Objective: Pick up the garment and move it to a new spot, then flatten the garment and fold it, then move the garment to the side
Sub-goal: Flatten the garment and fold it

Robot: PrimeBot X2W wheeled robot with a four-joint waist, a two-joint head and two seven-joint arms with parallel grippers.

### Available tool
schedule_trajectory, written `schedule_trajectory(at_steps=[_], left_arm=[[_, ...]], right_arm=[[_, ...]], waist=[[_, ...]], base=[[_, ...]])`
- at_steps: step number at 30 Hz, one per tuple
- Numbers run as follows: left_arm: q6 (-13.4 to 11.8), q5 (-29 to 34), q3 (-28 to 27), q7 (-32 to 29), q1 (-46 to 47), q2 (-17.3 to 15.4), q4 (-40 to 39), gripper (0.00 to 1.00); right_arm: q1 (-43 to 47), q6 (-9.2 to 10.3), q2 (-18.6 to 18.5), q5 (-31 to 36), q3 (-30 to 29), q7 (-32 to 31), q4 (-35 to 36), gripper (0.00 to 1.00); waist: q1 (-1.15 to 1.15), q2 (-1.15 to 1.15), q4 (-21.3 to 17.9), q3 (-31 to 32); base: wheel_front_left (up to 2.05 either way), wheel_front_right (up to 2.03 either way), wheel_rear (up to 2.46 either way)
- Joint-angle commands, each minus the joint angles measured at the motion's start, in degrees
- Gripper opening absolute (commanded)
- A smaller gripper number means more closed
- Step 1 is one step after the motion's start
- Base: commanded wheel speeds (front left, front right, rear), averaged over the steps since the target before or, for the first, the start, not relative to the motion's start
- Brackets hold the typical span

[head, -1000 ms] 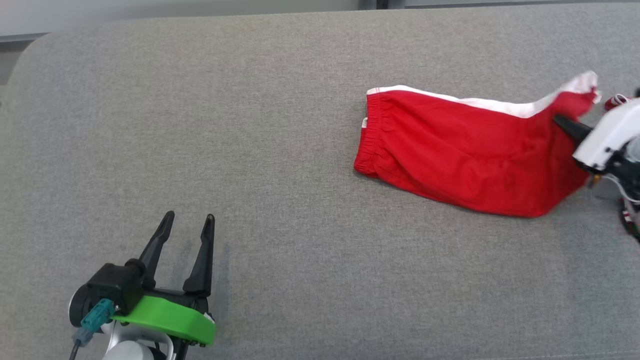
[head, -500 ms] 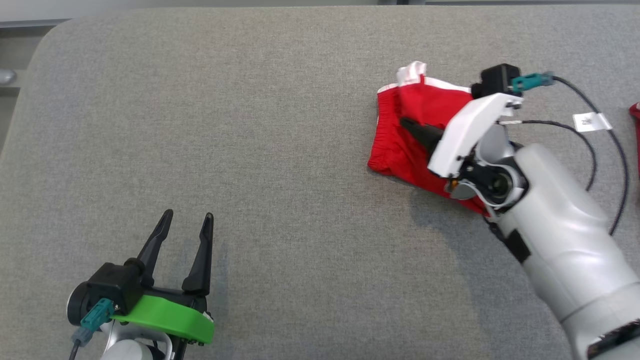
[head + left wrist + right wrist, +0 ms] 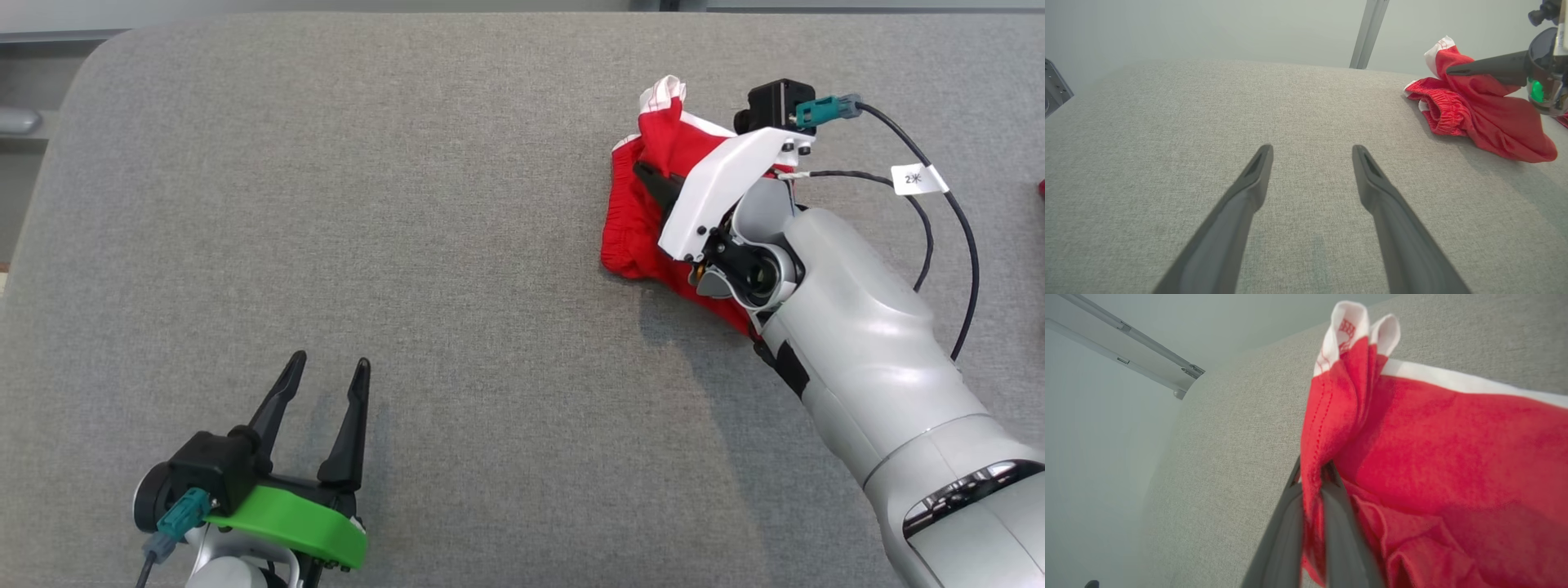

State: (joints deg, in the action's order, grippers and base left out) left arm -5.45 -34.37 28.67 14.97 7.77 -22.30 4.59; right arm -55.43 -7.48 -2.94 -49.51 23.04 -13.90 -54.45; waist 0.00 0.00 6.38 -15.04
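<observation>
1. A grey woven surface (image 3: 457, 204) with a rounded far corner spreads across the head view. A pale wall and a metal rail stand behind it.
2. The garment (image 3: 633, 229) is red with a white band along one edge. It lies bunched on the far right part of the surface, with its gathered elastic waist toward the left.
3. The right gripper (image 3: 647, 173) reaches in over the garment from the right. Its two dark fingers are pressed together on a raised fold of the red cloth.
4. In the right wrist view the fold (image 3: 1327, 416) runs up from between the closed fingertips of the gripper (image 3: 1312, 473), and its white hem tip stands above them.
5. In the left wrist view the pinched part is lifted off the surface, while the rest of the garment (image 3: 1486, 118) sags down and rests on the grey fabric.
6. The left gripper (image 3: 331, 361) sits at the near left, well apart from the garment. Its fingers are spread wide over bare fabric and hold nothing (image 3: 1312, 149).
7. A white tag (image 3: 920, 178) on the black cable (image 3: 967, 245) at the right wrist reads "2", followed by a mark too small to make out.
8. The white hem tip carries a small red stitched mark (image 3: 1345, 328), which is unreadable.
</observation>
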Motion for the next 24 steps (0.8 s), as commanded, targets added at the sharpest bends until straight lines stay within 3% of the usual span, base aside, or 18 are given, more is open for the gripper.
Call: schedule_trajectory(at_steps=[1,2,3,4,5,6,7,18,20,24], left_arm=[[0.31,0.39,0.15,0.17,1.27,0.29,0.33,1.00],[0.39,0.41,0.30,0.17,1.46,0.47,0.45,1.00],[0.51,0.44,0.45,0.16,1.59,0.59,0.60,1.00],[0.51,0.49,0.53,0.17,1.69,0.66,0.72,1.00],[0.56,0.50,0.59,0.16,1.80,0.70,0.83,1.00],[0.58,0.48,0.60,0.17,1.96,0.77,0.96,1.00],[0.54,0.46,0.57,0.16,2.03,0.80,1.03,1.00],[-0.25,-0.25,-1.21,0.22,-0.74,0.41,1.18,1.00],[-0.55,-0.34,-1.94,0.23,-1.54,0.11,0.56,1.00],[-1.18,-0.30,-3.51,0.23,-3.20,0.09,-1.38,1.00]], right_arm=[[-0.37,-0.02,-0.02,-1.01,1.17,0.11,-0.21,0.00],[-0.32,-0.02,0.08,-2.15,2.23,-0.28,-0.32,0.00],[-0.31,-0.02,0.04,-3.04,3.24,-0.38,-0.36,0.07],[-0.41,-0.02,-0.02,-3.74,4.34,-0.08,-0.46,0.41],[-0.40,-0.02,-0.02,-4.76,5.51,-0.31,-0.36,0.65],[-0.27,-0.02,-0.03,-5.81,6.54,-0.53,-0.24,0.77],[-0.32,-0.02,-0.03,-6.49,7.52,-0.34,-0.13,1.00],[-3.79,-0.02,-0.11,-9.69,11.03,5.56,1.02,1.00],[-3.40,-0.02,-2.01,-8.80,10.99,5.36,2.02,1.00],[-1.34,-0.02,-10.40,-3.47,10.86,11.42,7.51,1.00]], waist=[[0.00,0.00,0.22,0.04],[0.00,0.00,0.38,0.07],[0.00,0.00,0.52,0.09],[0.00,0.00,0.63,0.12],[0.00,0.00,0.73,0.12],[0.00,0.00,0.80,0.13],[0.00,0.00,0.84,0.15],[0.00,0.00,-1.21,2.19],[0.00,0.00,-1.93,2.80],[0.00,0.00,-3.41,3.21]], base=[[0.00,0.00,0.00],[0.00,0.00,0.00],[0.00,0.00,0.00],[0.00,0.00,0.00],[0.00,0.00,0.00],[0.00,0.00,0.00],[0.00,0.00,0.00],[0.00,0.00,0.00],[0.00,0.00,0.00],[0.00,0.00,0.00]])
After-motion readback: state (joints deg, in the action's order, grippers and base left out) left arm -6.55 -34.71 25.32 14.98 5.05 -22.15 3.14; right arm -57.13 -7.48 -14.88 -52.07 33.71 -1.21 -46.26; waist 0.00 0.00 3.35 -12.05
